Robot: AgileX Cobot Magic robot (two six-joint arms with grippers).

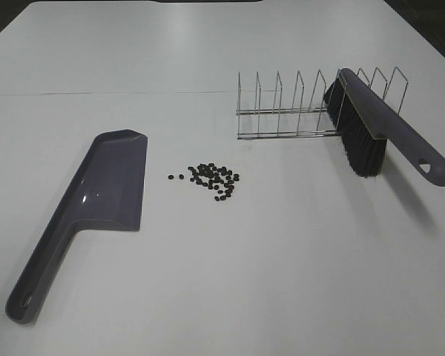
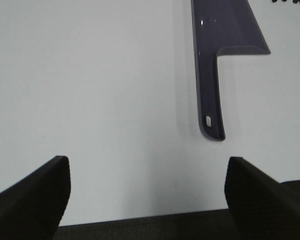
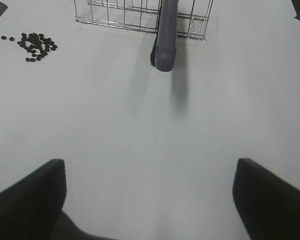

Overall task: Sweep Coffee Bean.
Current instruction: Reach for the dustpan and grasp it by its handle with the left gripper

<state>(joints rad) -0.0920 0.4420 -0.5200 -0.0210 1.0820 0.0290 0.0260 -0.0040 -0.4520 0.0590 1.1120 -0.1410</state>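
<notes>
Nothing swept yet: coffee bean pile lies mid-frame, dustpan and brush untouched; left gripper and right gripper gape wide, empty.

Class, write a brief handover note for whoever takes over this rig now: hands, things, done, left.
Left hand open, empty, facing the handle of the flat purple plastic dustpan.
Right hand open, empty, facing the purple black-bristled brush leaning in the wire rack.
Small dark coffee beans lie clustered on the white table beside the dustpan.
Done: nothing swept.
Left: grasp both tools, sweep beans into the dustpan.
</notes>
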